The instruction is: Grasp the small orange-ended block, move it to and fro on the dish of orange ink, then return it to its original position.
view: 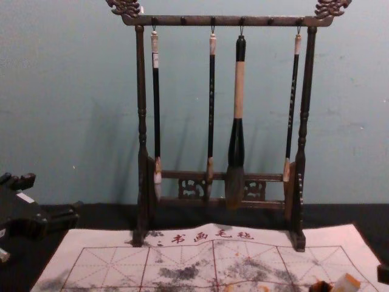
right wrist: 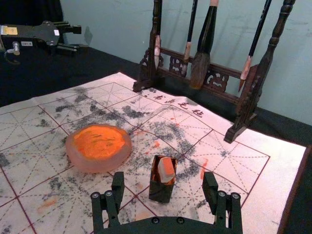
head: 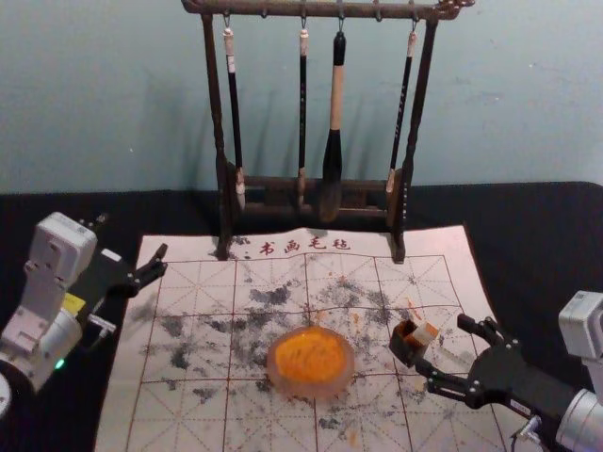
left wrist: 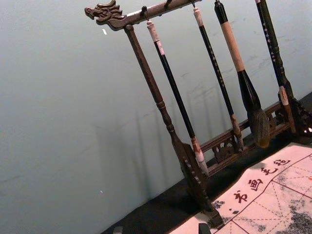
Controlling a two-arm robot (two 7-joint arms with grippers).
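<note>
The small block (head: 426,334), pale with an orange end, leans in a small dark box (head: 408,342) on the mat. My right gripper (head: 443,345) is open, its fingers toward the box from the right. In the right wrist view the block (right wrist: 166,168) stands tilted in the box (right wrist: 161,191), between and beyond the spread fingertips of the gripper (right wrist: 164,181). Left of the box lies the round dish of orange ink (head: 311,360), also visible as a dish (right wrist: 99,146). My left gripper (head: 132,241) is parked open at the left; its fingertips (left wrist: 161,229) edge into the left wrist view.
A dark wooden rack (head: 315,184) with several hanging brushes stands at the back of the ink-stained mat (head: 188,414). The large brush (view: 236,140) hangs right of the rack's middle. Black cloth (head: 537,245) surrounds the mat.
</note>
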